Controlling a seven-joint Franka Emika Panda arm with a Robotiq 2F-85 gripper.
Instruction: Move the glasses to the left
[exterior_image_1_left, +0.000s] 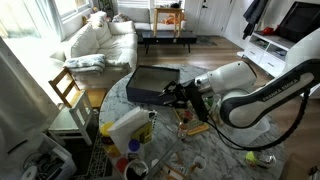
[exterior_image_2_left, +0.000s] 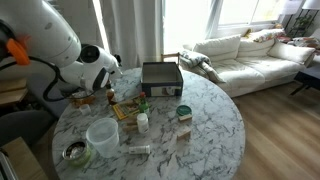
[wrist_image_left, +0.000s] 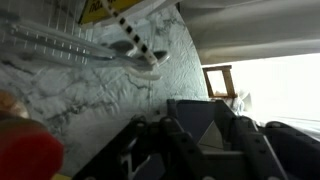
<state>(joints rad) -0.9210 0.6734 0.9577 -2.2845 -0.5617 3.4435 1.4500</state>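
We're on the wrist view now. The glasses (wrist_image_left: 143, 58) lie on the marble worktop (wrist_image_left: 90, 95), out ahead of the tool (wrist_image_left: 210, 128) and well clear of it, one striped temple angled across the stone. The tool's fingers stand apart, released, with nothing between them. In both exterior views the tool hangs just beside the dark box (exterior_image_1_left: 150, 83) (exterior_image_2_left: 161, 77). There, the glasses are too small for us to make out.

table (exterior_image_2_left: 215, 120): marble-look, smooth | sofa (exterior_image_2_left: 250, 55): matt cloth | tub (exterior_image_2_left: 101, 137): possibly translucent plastic
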